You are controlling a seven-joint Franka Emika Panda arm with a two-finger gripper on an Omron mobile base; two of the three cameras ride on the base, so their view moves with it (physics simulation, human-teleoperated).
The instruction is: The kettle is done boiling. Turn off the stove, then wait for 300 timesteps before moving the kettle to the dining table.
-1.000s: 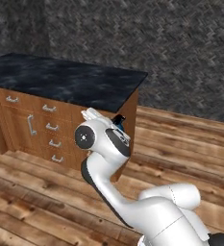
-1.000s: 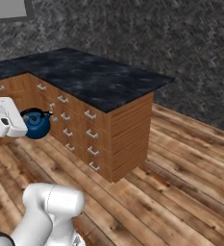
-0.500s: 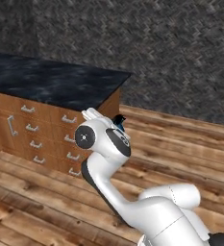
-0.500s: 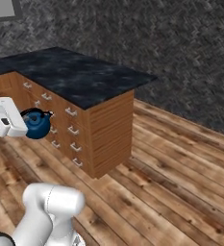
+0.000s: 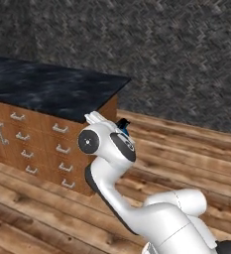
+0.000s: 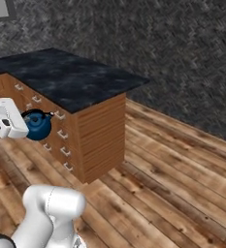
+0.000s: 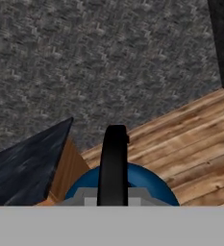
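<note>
A simulated kitchen corner with a rough, dark grey herringbone-textured wall and a floor of warm brown wood planks with visible grain. A counter (image 6: 71, 80) stands out from the wall: its top is a flat slab of dark blue-black marbled stone with a sharp square corner, resting on a boxy wooden base. Rows of drawers (image 5: 60, 149) with small pale metal handles run along the front of that base.

The kettle (image 6: 38, 125) is small, round and glossy dark blue, with a black arched handle (image 7: 113, 166). It hangs in the air in front of the drawer fronts, above the level of the stone top and clear of the floor. In the left base view only a sliver of its blue body peeks out behind the arm's white, smooth, rounded wrist.

The gripper (image 6: 23, 123), a blocky white hand at the end of the arm, is closed narrowly on the kettle's handle and carries it. In the hand view the black handle rises as a thick curved band straight up from the gripper, with the kettle's blue dome swelling on either side of it.
</note>
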